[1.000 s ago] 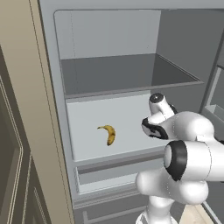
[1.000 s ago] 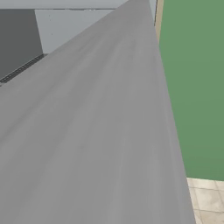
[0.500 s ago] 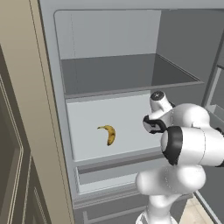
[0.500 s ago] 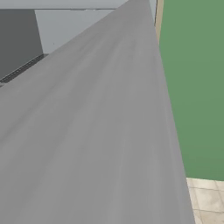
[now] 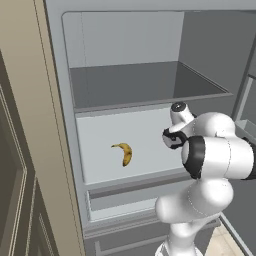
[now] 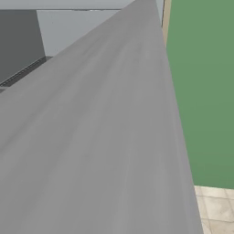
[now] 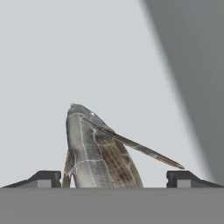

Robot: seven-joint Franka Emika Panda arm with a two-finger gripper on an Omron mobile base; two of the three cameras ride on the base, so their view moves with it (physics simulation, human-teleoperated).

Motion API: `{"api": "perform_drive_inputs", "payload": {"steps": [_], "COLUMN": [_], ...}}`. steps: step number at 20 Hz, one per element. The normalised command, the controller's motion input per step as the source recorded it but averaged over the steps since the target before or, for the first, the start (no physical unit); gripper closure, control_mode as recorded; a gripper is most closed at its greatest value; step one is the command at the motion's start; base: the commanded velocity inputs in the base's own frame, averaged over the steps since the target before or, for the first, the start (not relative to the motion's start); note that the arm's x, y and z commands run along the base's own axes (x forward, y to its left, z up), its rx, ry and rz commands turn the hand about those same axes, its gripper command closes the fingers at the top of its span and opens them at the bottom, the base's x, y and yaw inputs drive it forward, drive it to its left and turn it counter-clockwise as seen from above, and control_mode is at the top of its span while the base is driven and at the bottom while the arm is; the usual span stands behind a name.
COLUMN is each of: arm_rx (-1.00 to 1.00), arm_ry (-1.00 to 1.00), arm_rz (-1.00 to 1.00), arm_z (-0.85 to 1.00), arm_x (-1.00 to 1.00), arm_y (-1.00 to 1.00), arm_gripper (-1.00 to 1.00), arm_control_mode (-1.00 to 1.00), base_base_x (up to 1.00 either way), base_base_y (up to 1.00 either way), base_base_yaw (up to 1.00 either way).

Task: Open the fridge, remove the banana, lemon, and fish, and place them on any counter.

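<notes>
The fish (image 7: 98,151) is silver-grey with pale lines on its skin and a thin fin sticking out to one side. In the hand view it lies right in front of the end effector (image 7: 113,178), between the two dark fingertips (image 7: 43,178), on the pale floor of the fridge (image 5: 150,45). The fingertips stand wide apart, one on each side of the fish, and do not squeeze it. In the left base view the fridge is open, and the white arm reaches into the right side of the middle shelf (image 5: 100,160). The banana (image 5: 125,153) lies on that same shelf, well to the left of the arm, with its curved yellow body and dark tips. In the right base view the grey fridge door (image 6: 100,137) is very close, with a green wall (image 6: 201,91) behind it.
</notes>
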Motion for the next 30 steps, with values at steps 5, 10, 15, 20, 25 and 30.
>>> {"api": "perform_drive_inputs", "payload": {"steps": [5, 10, 15, 20, 25, 30], "arm_rx": [0.00, 0.00, 0.00, 0.00, 0.00, 0.00], "arm_ry": [0.01, 0.00, 0.01, 0.00, -0.04, -0.16], "arm_rz": [0.00, 0.00, 0.00, 0.00, 0.05, 0.10], "arm_z": [-0.15, 0.00, -0.03, -0.08, 0.00, 0.00], "arm_x": [0.00, 0.00, 0.00, -0.18, -0.55, -0.67], "arm_y": [0.00, 0.00, 0.00, 0.00, 0.01, 0.24], "arm_gripper": [1.00, 1.00, 1.00, 1.00, 1.00, 1.00], "arm_control_mode": [-1.00, -1.00, -1.00, -1.00, -1.00, -1.00], "base_base_x": [0.00, 0.00, 0.00, 0.00, 0.00, 0.00], "base_base_y": [0.00, 0.00, 0.00, 0.00, 0.00, 0.00], "base_base_yaw": [0.00, 0.00, 0.00, 0.00, 0.00, 0.00]}}
